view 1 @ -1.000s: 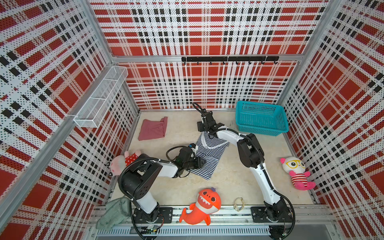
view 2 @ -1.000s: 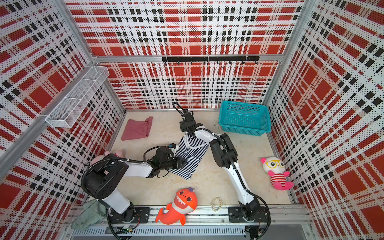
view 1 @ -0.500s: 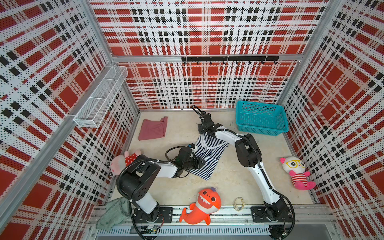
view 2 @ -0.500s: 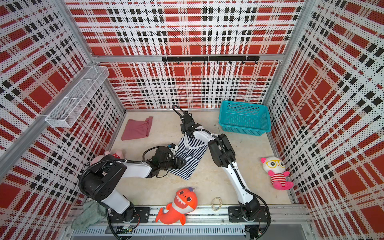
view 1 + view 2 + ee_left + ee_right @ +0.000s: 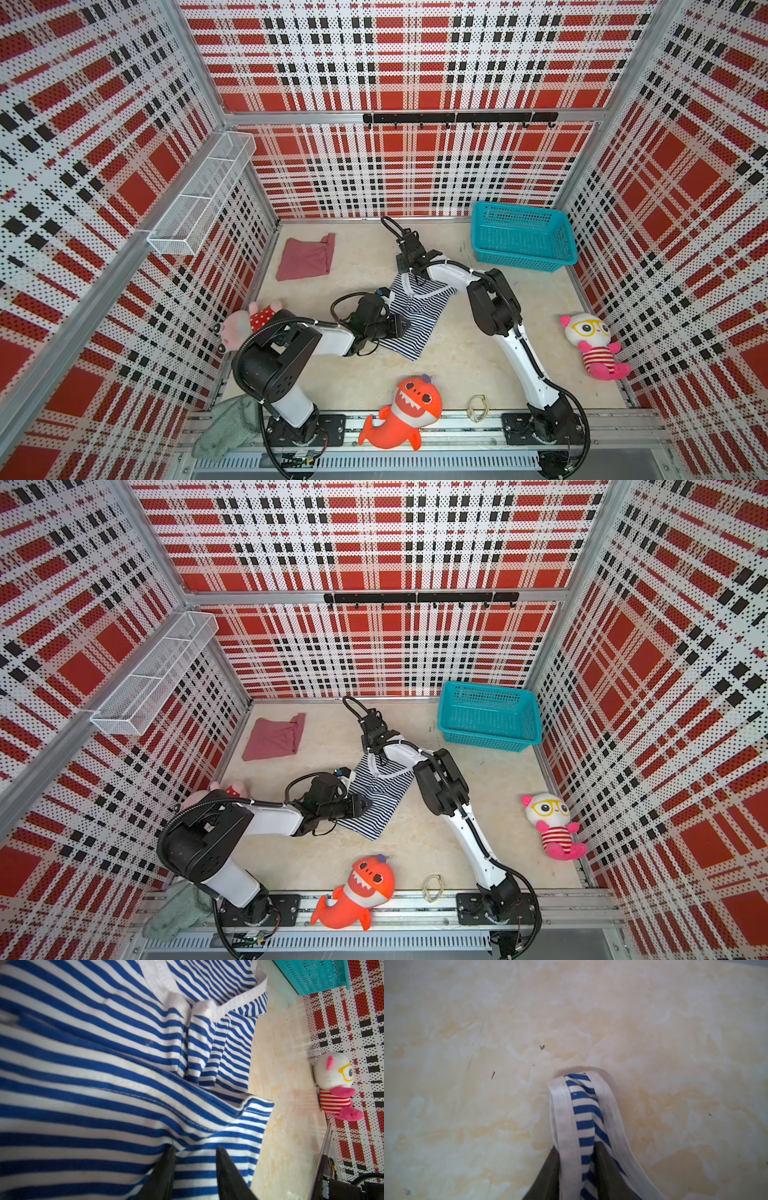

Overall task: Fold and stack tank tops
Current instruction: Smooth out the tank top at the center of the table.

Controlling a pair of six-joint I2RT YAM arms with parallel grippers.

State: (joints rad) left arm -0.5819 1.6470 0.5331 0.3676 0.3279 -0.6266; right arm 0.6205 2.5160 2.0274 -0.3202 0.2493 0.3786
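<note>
A grey-green fuzzy towel [image 5: 226, 428] droops over the front rail, well to the left of the striped tank top [image 5: 419, 309]. A pink plush in a red dotted dress [image 5: 253, 322] slumps nearer that top. Left of the striped tank top and towards the back wall, the dusty rose tank top [image 5: 307, 259] lies flat in a rough rectangle on the cream marbled tabletop [image 5: 457, 361], well apart from it.

The left gripper [image 5: 395, 327] comes in low at the striped tank top's left edge. Its wrist view shows the black fingers [image 5: 166, 1169] standing narrow, with a ridge of soft navy-and-white knit pinched between them. The striped tank top lies mid-table, rumpled into long pleats, its white-bound neckline turned towards the back wall.

At that far end the right gripper [image 5: 409, 275] is clamped on a shoulder strap [image 5: 579, 1118], a looped band of stripes edged in white tape that pokes out past the fingertips.

In front of the striped tank top sits an orange shark plush [image 5: 405, 409]. To the top's right rear stands a teal lattice plastic basket [image 5: 523, 237], and to its right sits a white plush with yellow glasses [image 5: 590, 345].
</note>
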